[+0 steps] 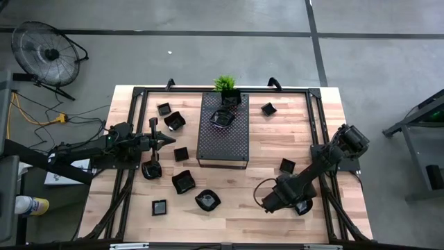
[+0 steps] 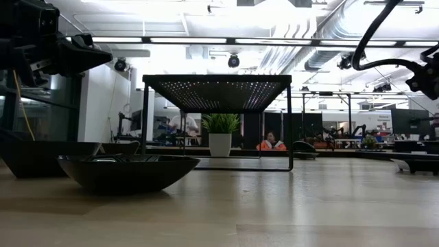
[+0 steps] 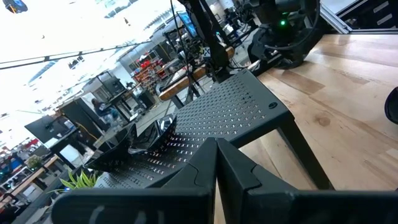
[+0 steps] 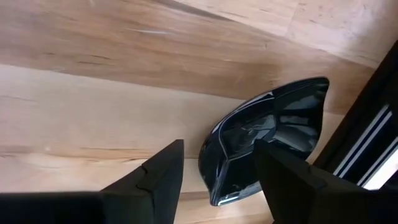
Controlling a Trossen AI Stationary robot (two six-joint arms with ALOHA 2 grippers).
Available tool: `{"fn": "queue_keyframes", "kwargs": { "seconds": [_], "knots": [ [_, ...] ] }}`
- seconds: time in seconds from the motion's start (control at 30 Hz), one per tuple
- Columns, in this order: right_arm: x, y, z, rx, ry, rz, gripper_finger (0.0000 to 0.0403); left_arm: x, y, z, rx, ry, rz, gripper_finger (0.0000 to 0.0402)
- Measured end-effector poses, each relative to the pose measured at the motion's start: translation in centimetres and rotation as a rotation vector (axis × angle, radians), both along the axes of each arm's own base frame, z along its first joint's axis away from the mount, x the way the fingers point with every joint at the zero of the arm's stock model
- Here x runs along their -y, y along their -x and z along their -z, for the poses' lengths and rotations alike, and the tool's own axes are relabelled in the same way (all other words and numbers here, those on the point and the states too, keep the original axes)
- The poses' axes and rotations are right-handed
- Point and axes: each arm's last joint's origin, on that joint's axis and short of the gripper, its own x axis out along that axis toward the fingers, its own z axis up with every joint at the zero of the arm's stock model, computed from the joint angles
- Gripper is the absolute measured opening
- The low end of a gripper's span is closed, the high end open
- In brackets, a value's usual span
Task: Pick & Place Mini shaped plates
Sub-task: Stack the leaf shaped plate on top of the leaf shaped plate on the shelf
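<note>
Plate (image 4: 264, 146) partly hidden, right pincer (image 4: 217, 163) open

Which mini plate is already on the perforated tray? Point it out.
The wavy-rimmed plate at the tray's far end, beside the green plant. Every other plate lies on the wooden table.

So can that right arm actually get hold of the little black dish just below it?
Probably yes: the right gripper is open, its fingers either side of the mini plate's rim, with bare wood table around it except for a black bar close by on one side.
</note>
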Motion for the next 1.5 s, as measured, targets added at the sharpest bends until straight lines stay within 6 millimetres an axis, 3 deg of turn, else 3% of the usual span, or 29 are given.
{"fn": "queue_keyframes", "kwargs": {
  "seconds": [0.33,0.73,1.13,1.5],
  "knots": [
    [-1.0,-0.4,1.6,-0.019,-0.051,-0.015,0.0181,0.0,0.0,0.0,0.000,0.000,0.000,0.0001],
    [-1.1,-0.2,1.6,-0.016,-0.033,-0.017,0.0179,0.0,0.0,0.0,0.000,0.000,0.000,0.0001],
    [-1.1,-0.2,1.6,-0.020,-0.043,-0.024,0.0117,0.0,0.0,0.0,0.000,0.000,0.000,0.0001],
    [-1.1,-0.2,1.6,-0.017,-0.052,-0.047,0.0086,0.0,0.0,0.0,0.000,0.000,0.000,0.0001]
  ]
}}
